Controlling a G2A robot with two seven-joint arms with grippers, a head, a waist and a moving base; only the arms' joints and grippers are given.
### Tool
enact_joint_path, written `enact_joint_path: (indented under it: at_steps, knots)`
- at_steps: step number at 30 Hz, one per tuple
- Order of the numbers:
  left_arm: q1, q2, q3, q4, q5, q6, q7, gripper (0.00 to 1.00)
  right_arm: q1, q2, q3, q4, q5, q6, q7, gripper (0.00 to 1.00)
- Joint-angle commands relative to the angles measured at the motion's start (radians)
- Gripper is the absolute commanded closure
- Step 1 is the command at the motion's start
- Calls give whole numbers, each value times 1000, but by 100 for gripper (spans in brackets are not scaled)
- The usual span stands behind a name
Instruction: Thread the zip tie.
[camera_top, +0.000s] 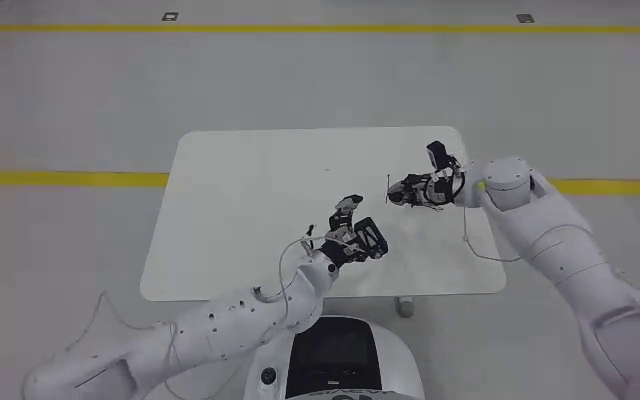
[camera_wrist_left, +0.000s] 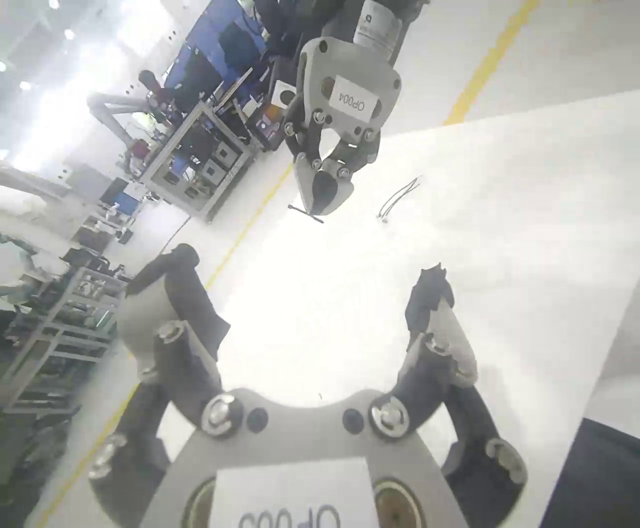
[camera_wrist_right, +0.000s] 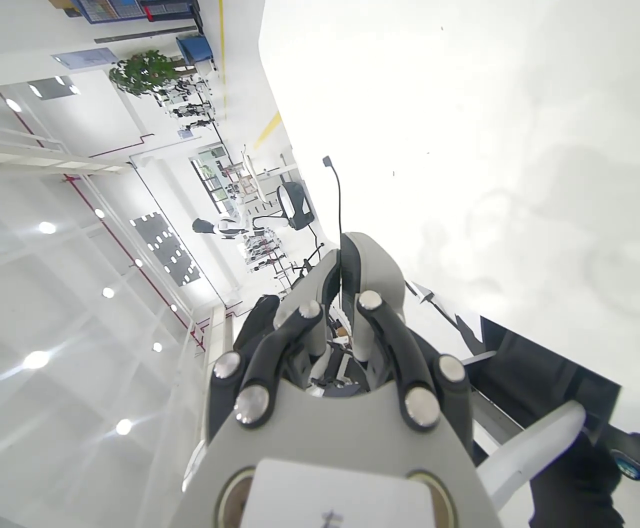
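The left gripper (camera_wrist_left: 310, 280) hangs near, wide open and empty above the table (camera_top: 250, 200). Just past it to the right, the right gripper (camera_wrist_right: 342, 250) is pinched tight on the zip tie (camera_wrist_right: 339, 200), held up in the air. Guessing we're pre-threading, so left needs to catch the loose end precisely. Spare ties (camera_wrist_left: 397, 200) lie farther off.

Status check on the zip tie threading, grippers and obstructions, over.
Right gripper shut on zip tie, one end sticking out. Left gripper open, empty, facing it. Loose ties lying on table beyond; nothing between the grippers.
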Motion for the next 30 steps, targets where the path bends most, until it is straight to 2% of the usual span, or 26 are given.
enact_joint_path:
  at_steps: [1,2,3,7,9,12,19,22,30]
  knots:
    - [1,1,-6,6,0,-17,25,0,-12,-2,1,-22,-8,5,-27,100]
    - [-19,3,0,21,0,-25,16,0,-14,-3,2,-33,-14,13,-32,100]
    - [-50,4,27,26,0,-26,-3,0,-14,-4,3,-45,-22,24,-40,100]
    - [-124,-2,113,35,0,2,-44,0,-18,-8,10,-75,-37,53,-62,100]
    - [-140,-9,124,37,0,2,-57,0,-21,-9,13,-84,-40,60,-70,100]
    - [-143,-22,123,49,0,2,-65,0,-27,-12,12,-100,-48,60,-72,100]
    - [-143,-22,123,49,0,2,-65,0,-28,-12,13,-102,-54,60,-76,100]
    - [-138,-21,113,66,0,-4,-62,0,-46,-14,18,-126,-58,54,-105,100]
    - [-76,-26,24,90,0,2,-30,0,-62,-17,42,-156,-67,56,-90,100]
